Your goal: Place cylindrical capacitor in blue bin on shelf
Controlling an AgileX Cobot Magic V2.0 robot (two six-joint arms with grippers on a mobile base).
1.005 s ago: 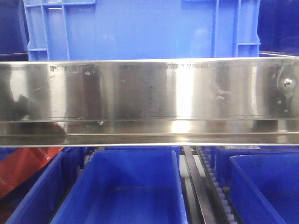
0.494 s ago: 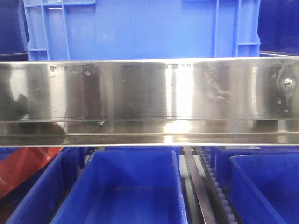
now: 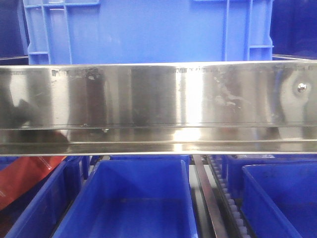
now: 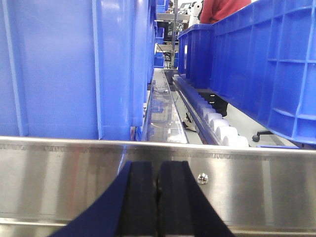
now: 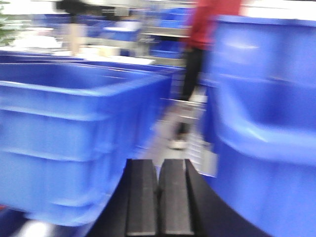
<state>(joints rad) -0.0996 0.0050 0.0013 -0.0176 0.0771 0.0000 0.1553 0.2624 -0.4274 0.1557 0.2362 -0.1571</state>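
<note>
The front view has slid slightly; both the left pincer (image 4: pixel 157 197) and right pincer (image 5: pixel 158 197) are clenched empty before the shelf (image 3: pixel 158 99), no cylindrical capacitor visible.

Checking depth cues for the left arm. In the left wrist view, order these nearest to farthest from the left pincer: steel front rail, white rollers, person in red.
1. Steel front rail: right behind the left pincer, spanning the bottom of the view.
2. White rollers: beyond the rail, to the right, running away along the track.
3. Person in red: farthest, top right, behind the blue bins.
</note>
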